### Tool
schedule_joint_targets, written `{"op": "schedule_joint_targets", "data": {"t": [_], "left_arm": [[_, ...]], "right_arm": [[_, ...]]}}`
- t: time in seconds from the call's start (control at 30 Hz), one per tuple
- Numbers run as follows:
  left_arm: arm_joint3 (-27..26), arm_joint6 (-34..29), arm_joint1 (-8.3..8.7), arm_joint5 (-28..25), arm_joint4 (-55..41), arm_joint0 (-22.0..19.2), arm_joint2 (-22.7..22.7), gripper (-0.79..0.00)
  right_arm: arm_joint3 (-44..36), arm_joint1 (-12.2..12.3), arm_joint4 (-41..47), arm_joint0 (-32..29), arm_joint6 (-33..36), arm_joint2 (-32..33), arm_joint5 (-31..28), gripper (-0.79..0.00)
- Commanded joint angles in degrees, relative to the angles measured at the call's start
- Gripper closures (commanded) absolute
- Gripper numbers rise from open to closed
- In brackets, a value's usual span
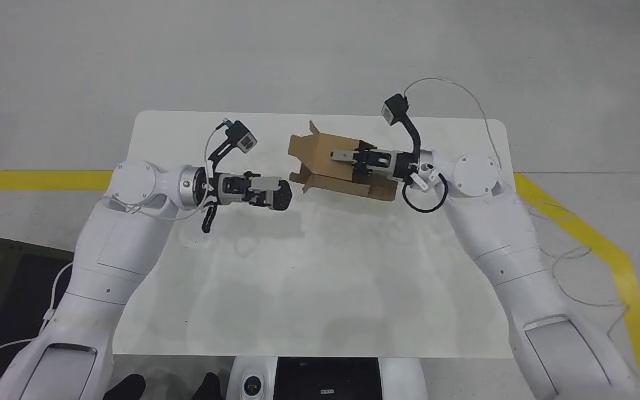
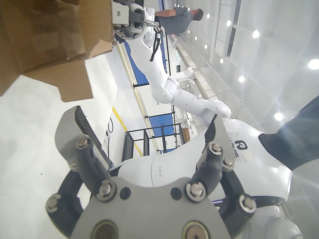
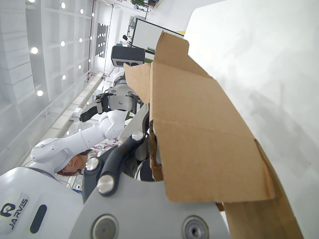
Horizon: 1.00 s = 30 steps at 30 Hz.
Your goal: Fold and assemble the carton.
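Clamping carton [image 1: 312, 152], R gripper [image 1: 345, 157] mostly hidden by its wall, L gripper [image 2: 146, 112] agape nearby

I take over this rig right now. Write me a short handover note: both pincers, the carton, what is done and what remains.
Left pincer: open and empty, close to the carton at its loose-flap end, not touching it.
Right pincer: shut on a carton wall, holding it over the far part of the table.
Done: the carton is opened into a box shape.
Left: the flaps stick out unfolded. They need folding in and closing, probably with the left pincer pushing while the right one holds.
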Motion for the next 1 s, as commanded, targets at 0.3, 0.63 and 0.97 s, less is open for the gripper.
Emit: {"op": "schedule_joint_targets", "data": {"t": [0.3,0.63,0.97], "left_arm": [[3.01,6.55,-0.17,-3.35,6.86,-1.32,0.47,-0.785],[6.54,10.55,-1.22,-5.78,13.87,-3.58,4.77,-0.785],[7.36,13.0,-2.34,-7.76,19.72,-5.52,8.92,-0.785]], "right_arm": [[-6.4,2.78,0.63,-3.5,10.65,5.72,1.8,0.0],[-9.95,3.91,6.68,-6.36,13.21,8.88,0.77,0.0],[-10.76,3.79,12.68,-6.39,14.77,7.62,-0.67,0.0]]}}
